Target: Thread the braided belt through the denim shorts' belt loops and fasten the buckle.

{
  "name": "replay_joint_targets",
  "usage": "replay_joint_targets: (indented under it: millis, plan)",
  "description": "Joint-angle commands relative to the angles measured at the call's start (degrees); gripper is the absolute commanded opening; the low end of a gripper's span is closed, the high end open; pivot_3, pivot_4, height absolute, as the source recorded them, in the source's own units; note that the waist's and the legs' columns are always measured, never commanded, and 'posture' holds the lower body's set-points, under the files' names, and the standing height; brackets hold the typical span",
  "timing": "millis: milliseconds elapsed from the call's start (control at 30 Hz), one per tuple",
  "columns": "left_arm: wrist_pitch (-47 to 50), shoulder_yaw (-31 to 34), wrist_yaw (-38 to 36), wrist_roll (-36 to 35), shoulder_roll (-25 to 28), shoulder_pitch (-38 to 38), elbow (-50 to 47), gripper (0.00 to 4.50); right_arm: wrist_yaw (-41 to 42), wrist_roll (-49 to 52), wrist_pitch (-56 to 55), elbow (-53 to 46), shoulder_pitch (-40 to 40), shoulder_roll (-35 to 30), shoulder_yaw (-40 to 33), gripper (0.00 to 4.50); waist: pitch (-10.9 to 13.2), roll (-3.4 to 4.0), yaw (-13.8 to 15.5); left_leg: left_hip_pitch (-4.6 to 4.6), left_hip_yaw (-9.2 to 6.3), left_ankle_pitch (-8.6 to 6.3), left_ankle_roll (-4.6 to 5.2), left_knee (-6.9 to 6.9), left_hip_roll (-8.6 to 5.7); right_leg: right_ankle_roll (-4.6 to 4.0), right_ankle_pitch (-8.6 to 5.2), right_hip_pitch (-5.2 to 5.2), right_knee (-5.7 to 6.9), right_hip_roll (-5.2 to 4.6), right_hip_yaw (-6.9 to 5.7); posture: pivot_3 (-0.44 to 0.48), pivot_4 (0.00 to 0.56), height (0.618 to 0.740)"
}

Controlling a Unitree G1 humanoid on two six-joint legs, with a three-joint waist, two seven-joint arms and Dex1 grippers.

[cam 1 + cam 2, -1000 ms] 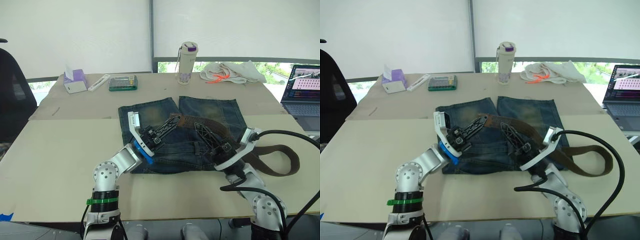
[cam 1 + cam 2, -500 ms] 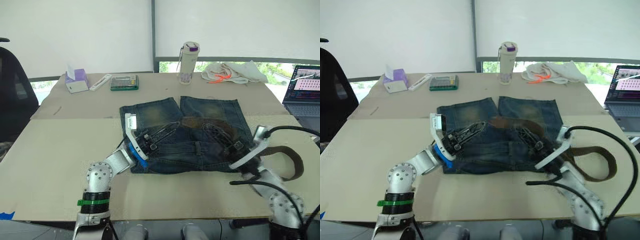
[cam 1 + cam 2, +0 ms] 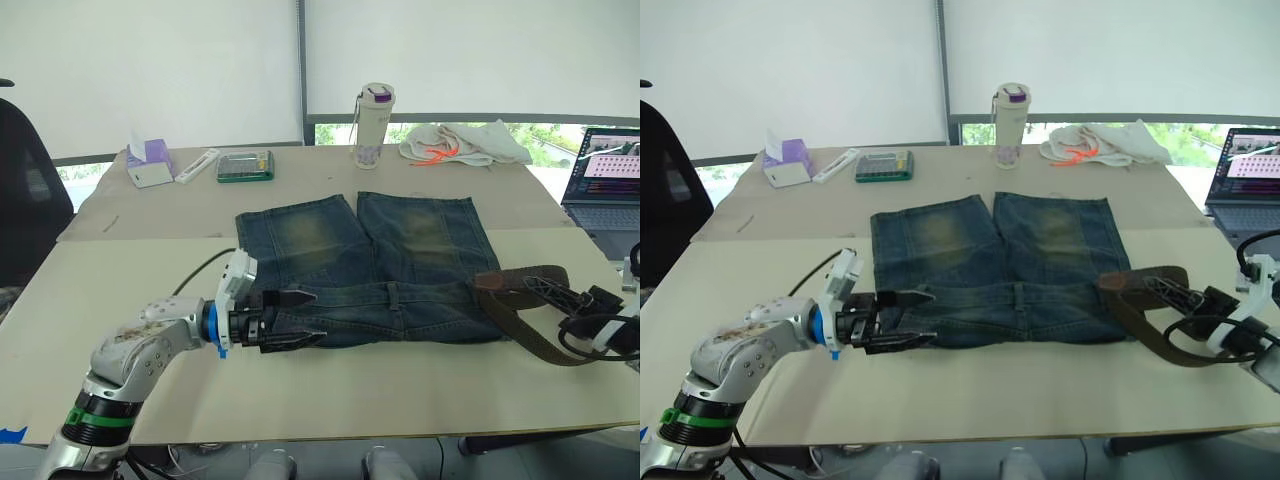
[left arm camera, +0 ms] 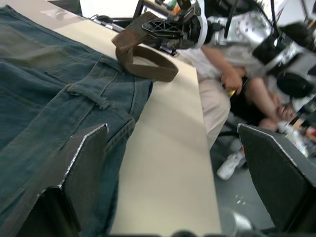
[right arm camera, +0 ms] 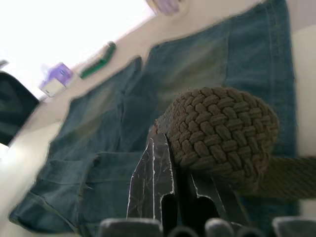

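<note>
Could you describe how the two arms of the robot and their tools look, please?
Both arms are silver-grey metal with rounded joints. The left arm carries a green ring near its base and a blue ring at the wrist, behind a white bracket; its tool has two black fingers. Thick black cables loop around the right tool, whose black fingers have a lattice pattern.

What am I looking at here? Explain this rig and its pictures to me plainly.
A two-armed humanoid robot stands at a table. Two pictures come from cameras in its head, looking down over its arms; the other two come from a camera on each wrist. Denim shorts lie flat on the table. The left claw is open at the shorts' waistband corner. The right claw is shut on a braided belt, which loops beside the shorts, off to the robot's right. Farther back are a bottle, a tissue box and a laptop.
</note>
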Motion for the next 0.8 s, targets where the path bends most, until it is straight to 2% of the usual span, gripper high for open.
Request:
replay_joint_targets:
  millis: [33,233,367,600,800]
  plan:
    - [-2.06,1.93,0.06,0.96,-0.12,-3.07,-0.33,4.46,3.05,-4.94,-0.76,2.26,-2.23,-1.82,1.26,0.00,0.01,-0.02,0.04,-0.01,-0.01,0.00,0.00,0.00,0.00,0.00,0.00,0.00,-0.01,0.01,-0.01,0.000,0.150,0.740]
    - [-2.43,1.29,1.21,2.28,-2.21,-3.65,-0.64,4.46,4.84,-13.23,-6.26,10.96,-6.14,-3.60,-0.43,0.00,0.01,0.00,0.14,-0.03,0.00,-0.02,0.03,0.02,-0.02,0.06,0.01,-0.01,0.01,-0.04,0.01,0.000,0.150,0.740]
    - [-2.73,1.74,1.95,2.99,-2.81,-3.26,-0.53,4.46,5.94,-14.21,-8.04,12.19,-7.29,-4.38,-4.89,0.00,0.02,-0.01,0.03,-0.02,0.01,-0.02,0.03,0.03,-0.04,0.06,0.01,-0.01,0.02,-0.04,0.01,0.000,0.150,0.740]
    - [-3.10,1.65,0.67,3.85,-2.45,-3.50,0.16,4.46,7.01,-20.44,-13.04,15.00,-7.64,-6.54,-5.92,0.00,0.02,0.01,-0.04,0.00,0.04,-0.02,0.03,0.02,-0.04,0.06,0.01,0.00,0.03,0.01,0.02,0.000,0.150,0.740]
    - [-3.38,1.23,0.09,3.60,-3.12,-3.63,-0.35,4.46,9.69,-16.31,-6.18,8.34,-8.04,-2.28,-4.26,0.00,0.03,-0.02,-0.26,0.03,0.07,-0.02,0.03,0.01,0.00,0.06,0.02,0.01,0.04,0.03,0.06,0.000,0.150,0.740]
